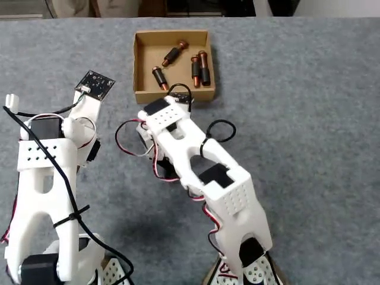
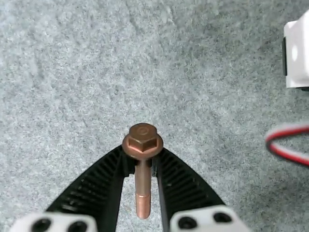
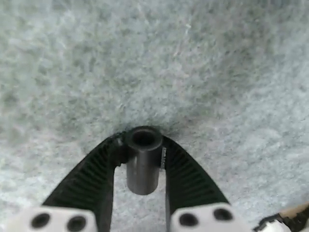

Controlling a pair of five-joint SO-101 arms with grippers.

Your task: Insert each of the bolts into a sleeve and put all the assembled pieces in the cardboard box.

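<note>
While L claw (image 2: 142, 157) grips bolt (image 2: 142, 181), R claw (image 3: 143, 149) grips sleeve (image 3: 143, 169)

A mottled grey, felt-like desk (image 1: 309, 89) carries a plain tan-brown cardboard box (image 1: 140, 65), and the assembled pieces (image 1: 172, 54) inside it show copper-coloured heads and tips against matt black bodies. On the near side of the box, the two arms (image 1: 44, 178) are white with black motor blocks, trailed by black cables and a red, white and black wire bundle (image 1: 156, 161). The left tool (image 2: 141, 159), ribbed black with white mounts, frames a shiny copper bolt (image 2: 142, 145); the right tool (image 3: 142, 147), in the same ribbed black, frames a plain black sleeve (image 3: 143, 169).
</note>
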